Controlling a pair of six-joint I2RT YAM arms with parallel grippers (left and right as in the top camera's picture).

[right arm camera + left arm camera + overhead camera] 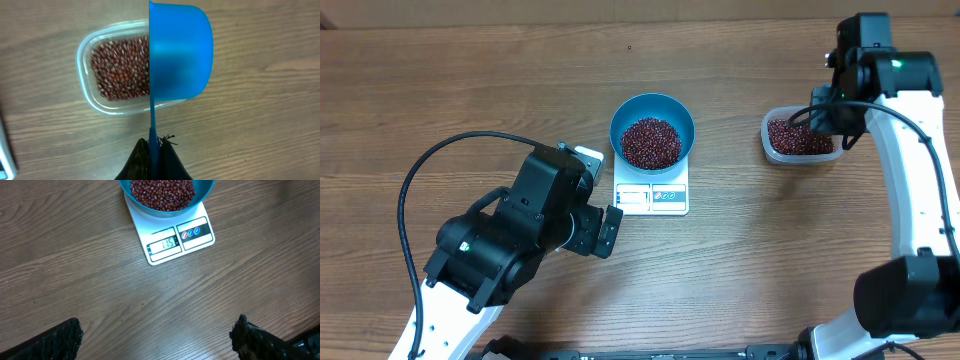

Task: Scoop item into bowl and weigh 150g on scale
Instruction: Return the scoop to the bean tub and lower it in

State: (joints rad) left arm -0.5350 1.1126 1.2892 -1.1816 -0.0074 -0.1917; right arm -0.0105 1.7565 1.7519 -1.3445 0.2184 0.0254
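Wooden table (770,240), scoop (180,55) hiding half the beans (120,70)

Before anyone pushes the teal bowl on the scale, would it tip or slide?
The bowl is likely bottom-heavy with beans, so tipping seems unlikely. Smooth and wider than the scale, it would probably slide. Loose beans may shift.

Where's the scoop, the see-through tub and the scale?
scoop (180,55): right wrist view, outside of its cup.
tub (83,65): right wrist view, its left rim.
scale (164,244): left wrist view, its display window.
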